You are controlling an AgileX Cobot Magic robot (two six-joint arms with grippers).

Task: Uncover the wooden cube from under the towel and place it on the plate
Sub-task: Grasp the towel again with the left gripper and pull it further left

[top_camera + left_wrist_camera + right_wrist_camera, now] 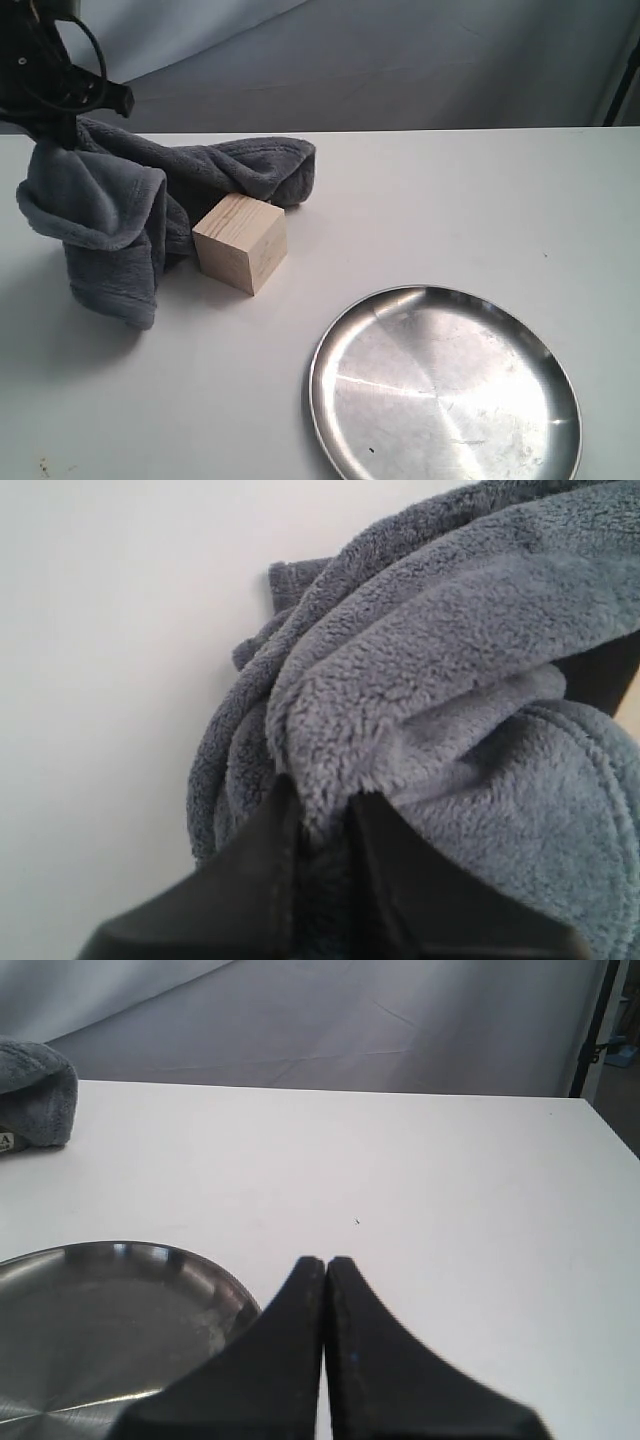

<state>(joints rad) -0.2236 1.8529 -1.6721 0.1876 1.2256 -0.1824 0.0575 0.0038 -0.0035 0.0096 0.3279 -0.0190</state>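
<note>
The pale wooden cube [241, 243] stands uncovered on the white table, touching the towel's edge. The blue-grey towel [120, 210] is lifted at its left end, draped and hanging from my left gripper [62, 128], which is shut on a fold of the towel [420, 680]; its dark fingers [255, 860] pinch the plush. The steel plate [445, 390] lies at the front right, with nothing on it. My right gripper [325, 1262] is shut on nothing, above the table beside the plate's rim [215, 1275]. It does not show in the exterior view.
A grey backdrop rises behind the white table [450, 200]. One end of the towel [35, 1090] with its white tag shows at the far left of the right wrist view. A dark stand [592, 1030] is at the table's far right.
</note>
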